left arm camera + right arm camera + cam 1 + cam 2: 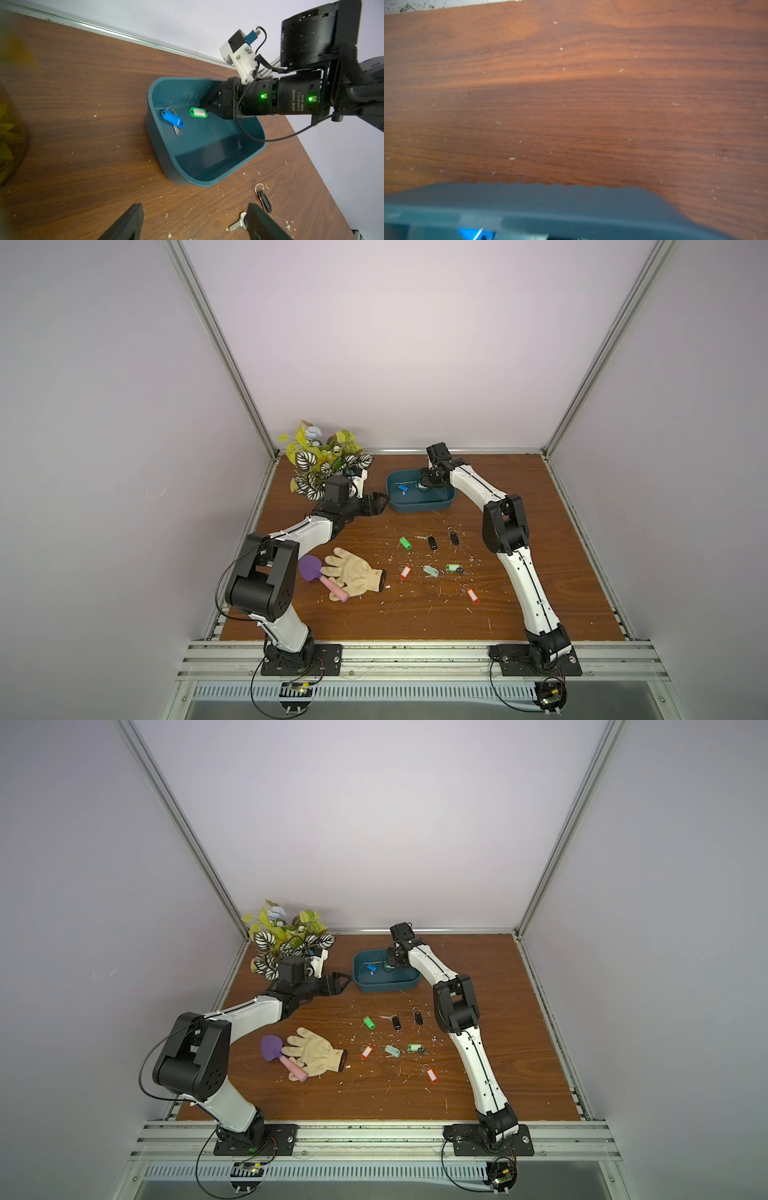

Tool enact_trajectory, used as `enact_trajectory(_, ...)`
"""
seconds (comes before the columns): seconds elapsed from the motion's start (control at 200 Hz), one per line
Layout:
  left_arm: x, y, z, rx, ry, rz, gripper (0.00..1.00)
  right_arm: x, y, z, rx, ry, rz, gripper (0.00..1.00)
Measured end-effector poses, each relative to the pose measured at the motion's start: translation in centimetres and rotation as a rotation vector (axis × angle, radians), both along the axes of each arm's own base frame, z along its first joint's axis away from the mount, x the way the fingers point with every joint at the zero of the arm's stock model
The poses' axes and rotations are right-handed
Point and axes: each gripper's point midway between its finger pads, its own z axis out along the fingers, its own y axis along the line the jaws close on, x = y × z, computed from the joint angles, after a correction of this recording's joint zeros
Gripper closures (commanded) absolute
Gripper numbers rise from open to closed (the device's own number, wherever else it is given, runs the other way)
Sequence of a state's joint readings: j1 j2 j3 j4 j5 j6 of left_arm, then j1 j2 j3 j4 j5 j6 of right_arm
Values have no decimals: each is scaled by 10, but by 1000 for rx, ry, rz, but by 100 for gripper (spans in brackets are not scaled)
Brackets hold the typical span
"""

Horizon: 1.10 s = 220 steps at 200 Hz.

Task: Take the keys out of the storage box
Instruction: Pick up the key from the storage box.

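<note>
The dark teal storage box [419, 506] [386, 986] stands at the back middle of the wooden table. Inside it lie a blue-tagged key [402, 488] [172, 118] and a green-tagged key [198, 112]. My right gripper [424, 485] [207, 109] reaches down into the box, its fingers closing on the ring end of the green tag. Left of the box, well above the table, my left gripper [376, 504] [193, 205] hovers open and empty. Several more keys lie in front of the box, among them a green tag [405, 542], a black tag [432, 542] and a red tag [471, 595].
A leafy potted plant [324, 464] stands at the back left, close behind my left wrist. A cream glove [353, 572] and a purple shovel with a pink handle [316, 572] lie front left. White flecks are scattered over the table. Metal rails edge it.
</note>
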<state>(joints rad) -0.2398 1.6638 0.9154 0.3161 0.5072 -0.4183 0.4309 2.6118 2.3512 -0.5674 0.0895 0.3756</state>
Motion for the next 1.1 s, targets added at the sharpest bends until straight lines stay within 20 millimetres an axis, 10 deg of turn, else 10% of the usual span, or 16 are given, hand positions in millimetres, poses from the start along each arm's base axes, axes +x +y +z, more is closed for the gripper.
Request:
enact_trajectory(0.315, 1, 2, 0, 0, 0, 5, 18, 1, -1, 1, -17, -2, 6, 100)
enact_trajectory(0.831, 1, 2, 0, 0, 0, 4, 19, -5, -1, 8, -21, -1, 14, 100)
enact_trajectory(1.101, 1, 2, 0, -1, 0, 2, 19, -7, 1, 62, 23, -78, 27, 100)
